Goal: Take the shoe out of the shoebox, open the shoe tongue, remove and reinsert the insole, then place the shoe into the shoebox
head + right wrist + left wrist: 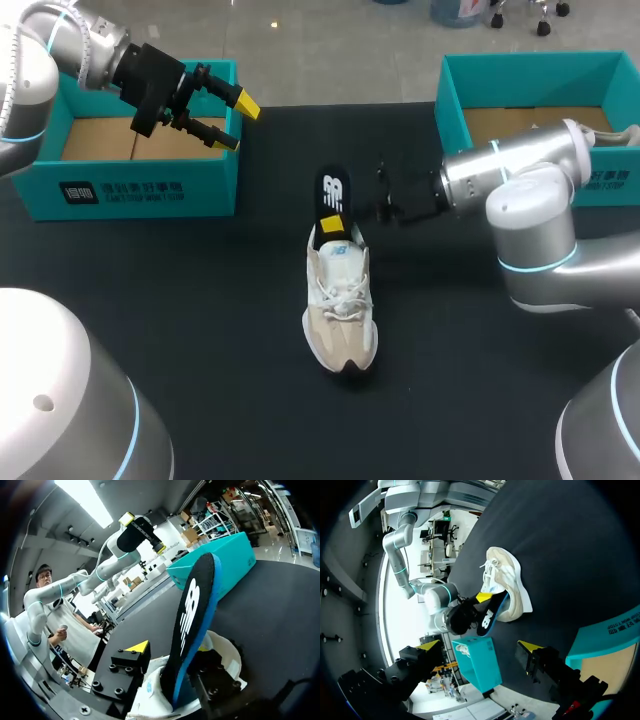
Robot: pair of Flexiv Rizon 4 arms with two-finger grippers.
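Shoe [340,305] out on surface [200,300], insole [332,195] between right end effector's parted fingers.
Beige-white shoe sits sole-down mid-surface, toe toward the robot. Black insole stands out of its opening, one end inside, with the right end effector's fingers partly open around it. Further back: left end effector [238,123] spread, empty, above left shoebox [130,185]; right shoebox [520,75] at far right.

Left arm [60,45] raised, jaws wide apart, right arm [520,180] low and level — jaws partly open around insole [333,193]
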